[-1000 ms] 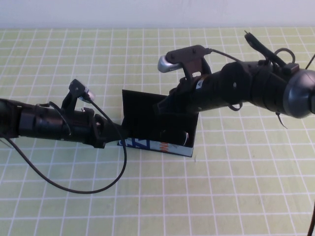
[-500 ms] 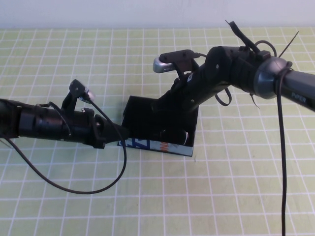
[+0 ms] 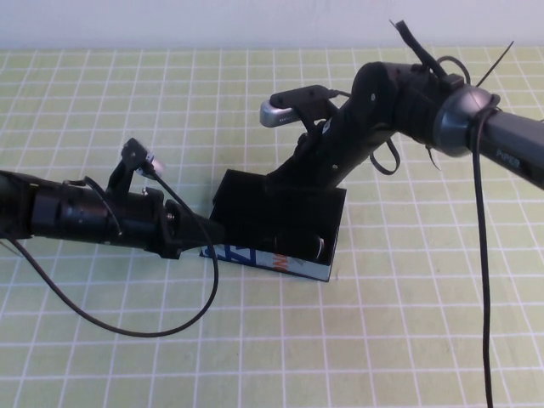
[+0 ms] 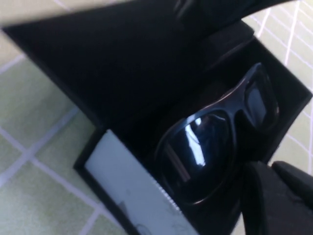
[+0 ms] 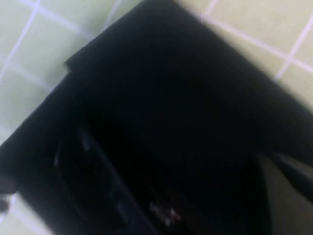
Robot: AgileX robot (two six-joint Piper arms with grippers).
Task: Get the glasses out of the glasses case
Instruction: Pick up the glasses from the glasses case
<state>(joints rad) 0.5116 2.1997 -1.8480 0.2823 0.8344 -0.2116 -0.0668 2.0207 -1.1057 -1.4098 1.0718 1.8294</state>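
Observation:
The glasses case [image 3: 293,255] lies open at the table's middle, its printed blue, white and orange side facing front. Its black lid [image 3: 255,200] leans back. The black glasses [image 4: 215,142] with dark lenses lie inside the case [image 4: 122,181]; they show dimly in the right wrist view [image 5: 98,186] and a rim glints in the high view [image 3: 319,245]. My left gripper [image 3: 210,229] is shut, its tip against the case's left end; its fingers [image 4: 266,200] sit beside the glasses. My right gripper [image 3: 285,181] is at the lid's [image 5: 195,98] top edge.
The table is covered by a green mat with a white grid [image 3: 382,340]. A black cable [image 3: 161,327] from the left arm loops over the mat in front of it. The right arm's cable [image 3: 486,280] hangs down at the right.
My right gripper has moved down at the lid's edge, and the lid has swung further back. The case's right end shifted slightly. The left arm has stayed put.

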